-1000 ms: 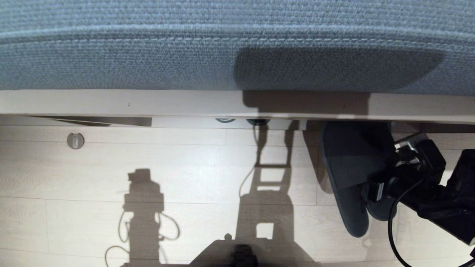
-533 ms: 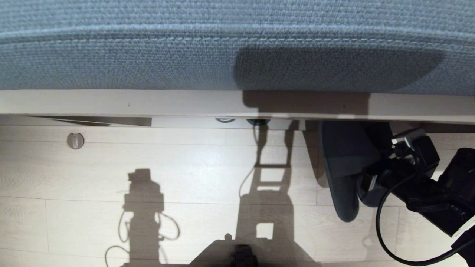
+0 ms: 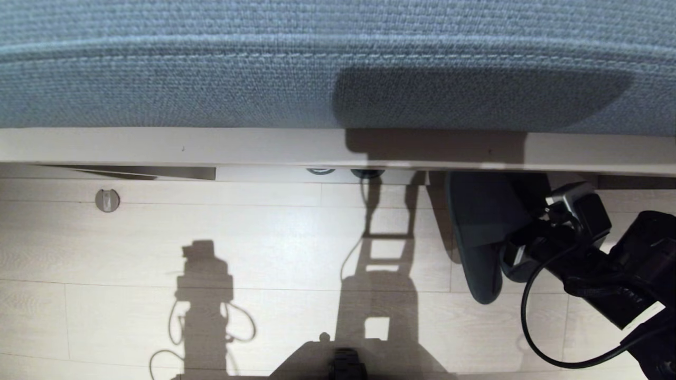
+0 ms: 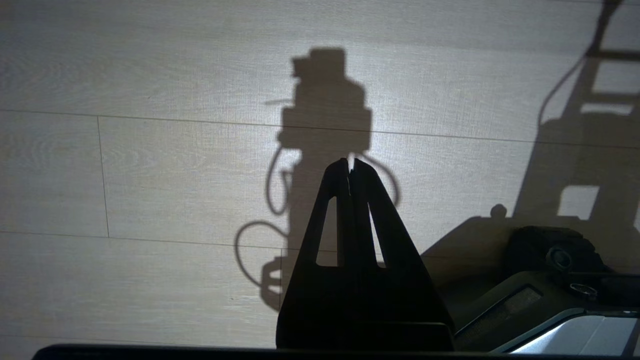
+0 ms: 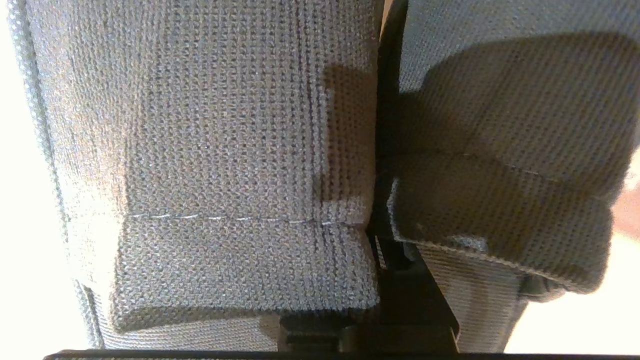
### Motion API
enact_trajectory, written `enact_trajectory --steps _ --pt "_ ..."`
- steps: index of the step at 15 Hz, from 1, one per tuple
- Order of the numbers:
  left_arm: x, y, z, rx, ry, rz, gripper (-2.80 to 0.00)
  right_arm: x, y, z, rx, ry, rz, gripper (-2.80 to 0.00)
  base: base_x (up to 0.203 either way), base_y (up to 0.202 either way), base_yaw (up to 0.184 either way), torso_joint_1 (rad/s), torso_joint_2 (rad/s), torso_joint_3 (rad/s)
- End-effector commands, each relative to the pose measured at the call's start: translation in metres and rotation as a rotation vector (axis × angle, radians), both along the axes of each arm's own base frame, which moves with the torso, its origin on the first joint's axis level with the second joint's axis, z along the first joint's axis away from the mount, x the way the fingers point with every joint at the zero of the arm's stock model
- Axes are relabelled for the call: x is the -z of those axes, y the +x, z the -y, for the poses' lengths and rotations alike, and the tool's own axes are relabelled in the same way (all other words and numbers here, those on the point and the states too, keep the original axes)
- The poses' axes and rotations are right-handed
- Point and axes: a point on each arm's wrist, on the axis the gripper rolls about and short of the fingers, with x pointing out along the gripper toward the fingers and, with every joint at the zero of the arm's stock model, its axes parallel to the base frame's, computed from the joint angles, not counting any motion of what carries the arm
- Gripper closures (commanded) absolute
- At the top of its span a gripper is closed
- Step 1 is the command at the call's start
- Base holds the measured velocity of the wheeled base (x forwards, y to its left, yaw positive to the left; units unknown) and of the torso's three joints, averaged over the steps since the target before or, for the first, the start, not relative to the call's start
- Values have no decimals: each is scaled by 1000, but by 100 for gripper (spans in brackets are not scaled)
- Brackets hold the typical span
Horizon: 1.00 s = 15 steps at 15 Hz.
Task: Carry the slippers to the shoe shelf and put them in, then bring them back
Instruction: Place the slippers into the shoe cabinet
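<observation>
The right pincer [image 3: 509, 256], clamped on both slippers [image 3: 475, 232], should keep them level and squeezed together, toes leading under the board ahead.

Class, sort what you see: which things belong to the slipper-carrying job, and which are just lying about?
Part of the job: slippers, clamped in the right gripper; beige board they reach under, probably the shelf's edge.

Just there: blue-grey cushion; round floor fitting; left gripper, shut, parked over the floor.
</observation>
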Motion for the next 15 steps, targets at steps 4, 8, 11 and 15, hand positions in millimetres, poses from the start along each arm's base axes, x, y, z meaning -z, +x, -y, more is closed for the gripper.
enact_trajectory --steps 4,8,11,15 --pt "0 0 0 -1 -1 1 0 -5 12 -2 1 -13 40 0 0 0 0 0 0 0" --pt "0 0 0 -1 -1 1 0 -16 28 -2 14 -8 97 0 0 0 0 0 0 0" --pt "0 0 0 -1 -1 1 0 -12 34 -3 15 -17 90 0 0 0 0 0 0 0" --pt "0 0 0 -1 -1 1 0 -14 39 -3 18 -33 113 0 0 0 0 0 0 0"
